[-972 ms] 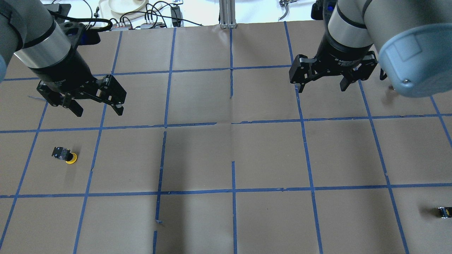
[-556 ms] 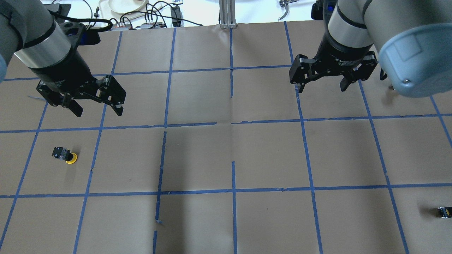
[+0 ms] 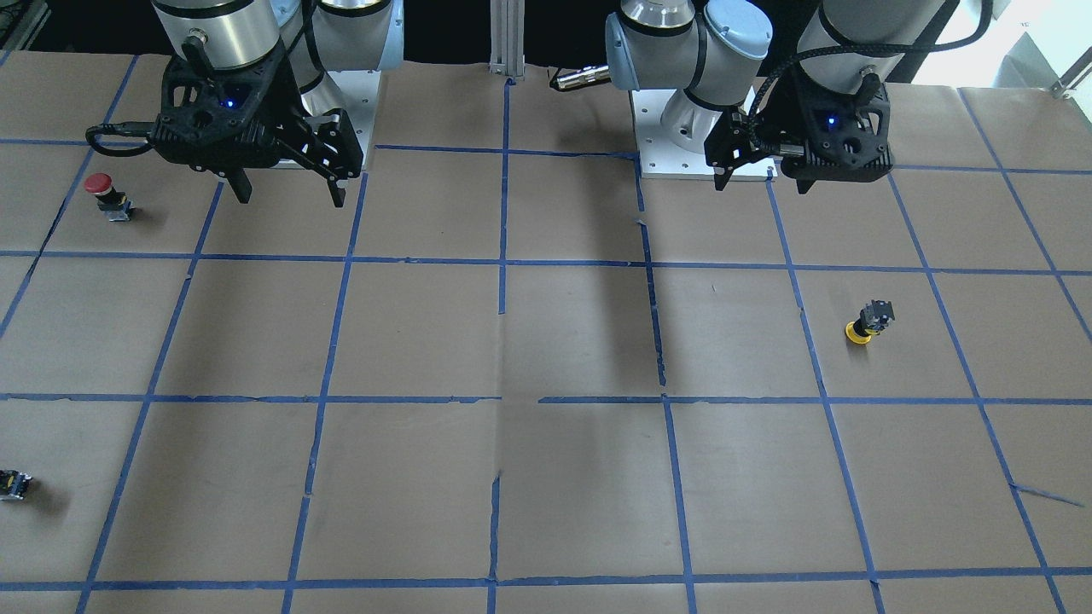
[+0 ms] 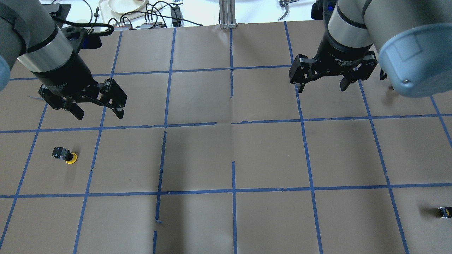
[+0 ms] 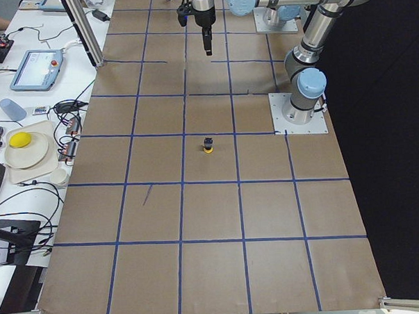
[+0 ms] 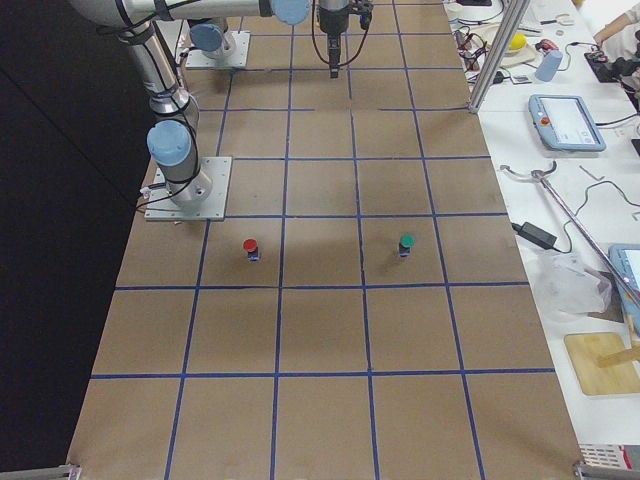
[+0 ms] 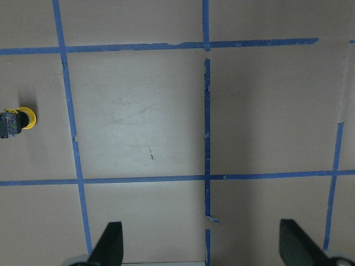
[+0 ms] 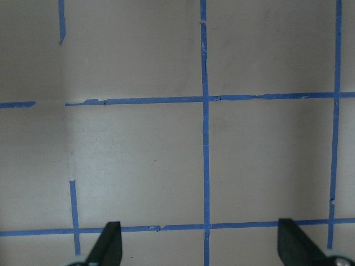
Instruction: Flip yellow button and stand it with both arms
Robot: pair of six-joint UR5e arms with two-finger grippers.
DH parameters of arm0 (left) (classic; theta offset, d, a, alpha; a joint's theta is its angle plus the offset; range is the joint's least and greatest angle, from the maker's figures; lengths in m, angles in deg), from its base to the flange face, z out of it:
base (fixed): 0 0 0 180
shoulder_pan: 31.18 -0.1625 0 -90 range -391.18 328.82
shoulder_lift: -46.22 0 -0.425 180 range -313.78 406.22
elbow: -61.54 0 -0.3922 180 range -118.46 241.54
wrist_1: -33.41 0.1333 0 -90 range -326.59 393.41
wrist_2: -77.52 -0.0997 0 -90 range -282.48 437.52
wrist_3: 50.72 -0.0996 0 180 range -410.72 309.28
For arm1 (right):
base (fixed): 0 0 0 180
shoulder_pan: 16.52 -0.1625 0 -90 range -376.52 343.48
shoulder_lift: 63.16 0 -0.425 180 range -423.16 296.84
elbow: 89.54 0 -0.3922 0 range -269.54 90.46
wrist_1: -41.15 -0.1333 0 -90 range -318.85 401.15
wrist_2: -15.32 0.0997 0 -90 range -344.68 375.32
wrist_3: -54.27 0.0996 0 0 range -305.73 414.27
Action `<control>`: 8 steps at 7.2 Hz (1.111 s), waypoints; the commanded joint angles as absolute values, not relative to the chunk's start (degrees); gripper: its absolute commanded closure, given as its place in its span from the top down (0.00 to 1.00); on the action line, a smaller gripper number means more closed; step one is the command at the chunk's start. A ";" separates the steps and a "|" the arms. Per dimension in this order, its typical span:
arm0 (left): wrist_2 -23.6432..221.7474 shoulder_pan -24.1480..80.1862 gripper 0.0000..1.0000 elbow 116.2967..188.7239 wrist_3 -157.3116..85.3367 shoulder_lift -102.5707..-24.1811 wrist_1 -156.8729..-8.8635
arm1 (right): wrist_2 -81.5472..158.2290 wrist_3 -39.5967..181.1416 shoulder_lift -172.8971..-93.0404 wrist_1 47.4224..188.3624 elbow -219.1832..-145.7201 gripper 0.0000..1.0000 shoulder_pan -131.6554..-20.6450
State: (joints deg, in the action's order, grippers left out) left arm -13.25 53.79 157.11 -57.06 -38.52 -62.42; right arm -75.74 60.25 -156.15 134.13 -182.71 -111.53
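The yellow button (image 4: 65, 155) stands upside down on the brown paper at the table's left, cap down; it also shows in the front-facing view (image 3: 866, 322), the exterior left view (image 5: 207, 144) and at the left edge of the left wrist view (image 7: 14, 122). My left gripper (image 4: 99, 113) hangs open and empty above the table, behind and to the right of the button; its fingertips (image 7: 108, 244) frame bare paper. My right gripper (image 4: 320, 88) is open and empty at the table's far right, far from the button, over bare paper in its wrist view (image 8: 201, 246).
A red-capped button (image 3: 101, 192) stands near my right gripper (image 3: 290, 194). A tiny black part (image 4: 444, 212) lies at the near right edge. Cables and a plate (image 4: 123, 5) sit beyond the far edge, beside an aluminium post (image 4: 227, 14). Blue tape marks a grid.
My left arm has shifted slightly, bringing its open gripper a little nearer the yellow button. The right arm and the button have not moved.
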 commanded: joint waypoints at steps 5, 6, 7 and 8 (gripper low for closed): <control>-13.89 32.25 1.00 169.80 -87.21 -40.35 -46.14 | -75.74 60.25 -156.15 134.22 -182.62 1.00 -111.53; -13.89 28.54 1.00 171.39 -91.46 -41.31 -43.61 | -75.74 60.25 -156.15 134.13 -182.62 1.00 -111.53; -13.97 26.24 1.00 172.36 -99.16 -42.97 -40.88 | -75.74 60.25 -156.15 134.22 -182.62 1.00 -111.53; -13.98 23.87 1.00 173.07 -104.28 -45.86 -37.64 | -75.74 60.25 -156.15 134.22 -182.62 1.00 -111.53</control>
State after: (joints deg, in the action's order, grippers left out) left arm -13.95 27.13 171.90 -97.01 -43.00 -41.37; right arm -75.74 60.25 -156.15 134.20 -182.62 -111.53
